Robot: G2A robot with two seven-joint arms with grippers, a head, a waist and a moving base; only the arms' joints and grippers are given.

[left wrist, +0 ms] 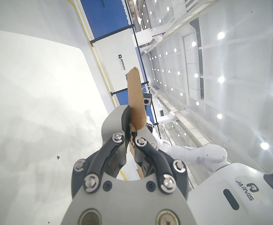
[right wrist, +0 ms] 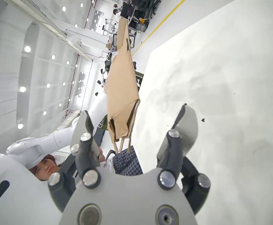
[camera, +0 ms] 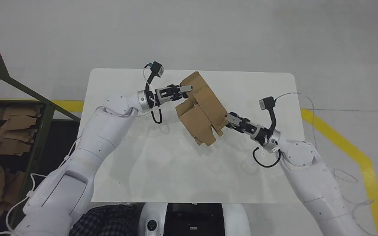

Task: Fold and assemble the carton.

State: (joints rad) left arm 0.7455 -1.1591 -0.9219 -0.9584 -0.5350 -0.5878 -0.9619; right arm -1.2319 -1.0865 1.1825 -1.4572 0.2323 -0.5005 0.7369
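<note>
White counter (camera: 147,171) with rounded corners spreads beneath the jaws; a tiny dark speck (right wrist: 202,120) lies just beside the right jaws.

carton (camera: 201,109): plain tan-brown cardboard, darker brown at cut edges. table (camera: 147,171): matte white, a few dark specks. left gripper (camera: 186,89) + right gripper (camera: 226,123): light grey, black linkages, silver screws. floor tape (camera: 339,140) yellow on pale grey floor (camera: 177,29). wall panel (left wrist: 106,19) blue, fine dot pattern
</note>
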